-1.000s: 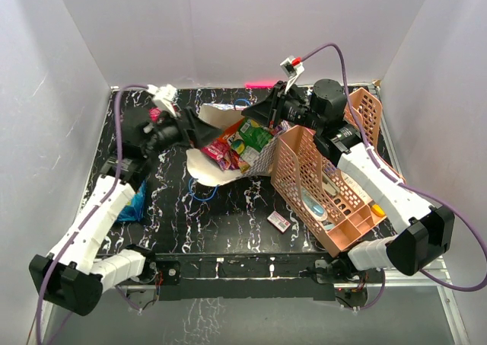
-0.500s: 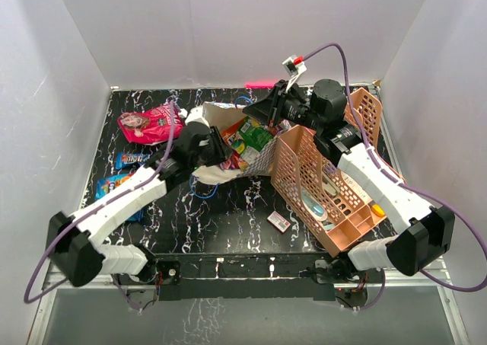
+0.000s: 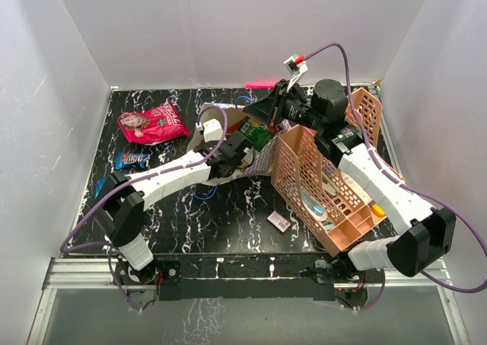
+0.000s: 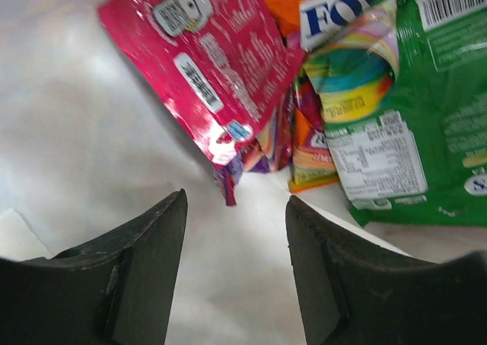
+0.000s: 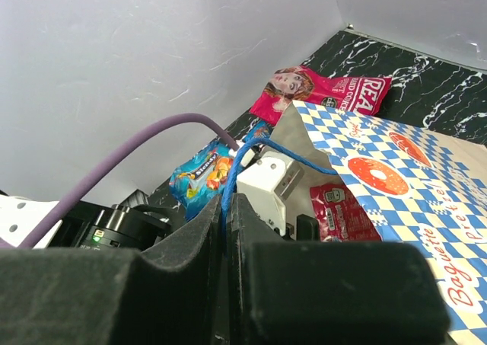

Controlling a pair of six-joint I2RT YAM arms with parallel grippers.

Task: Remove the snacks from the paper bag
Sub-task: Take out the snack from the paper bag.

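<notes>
The paper bag (image 3: 262, 162) lies on its side mid-table with its white inside facing left. My right gripper (image 3: 257, 112) is shut on the bag's blue cord handle (image 5: 228, 179) and holds the mouth up; the checkered side (image 5: 396, 177) shows beside it. My left gripper (image 3: 237, 153) is open inside the bag mouth (image 4: 236, 196), just short of a magenta packet (image 4: 205, 63), a green packet (image 4: 426, 109) and orange packs (image 4: 312, 158). A pink-red bag (image 3: 152, 124) and a small blue packet (image 3: 131, 160) lie on the table at the left. A blue chip bag (image 5: 202, 174) shows in the right wrist view.
A peach perforated rack (image 3: 293, 179) with items stands right of the bag, under my right arm. A small white-pink box (image 3: 279, 221) lies near the front middle. A pink strip (image 3: 261, 83) lies at the back wall. White walls enclose the table.
My left arm has turned and lowered its gripper from above the bag mouth into it. The right gripper has held the handle still.
</notes>
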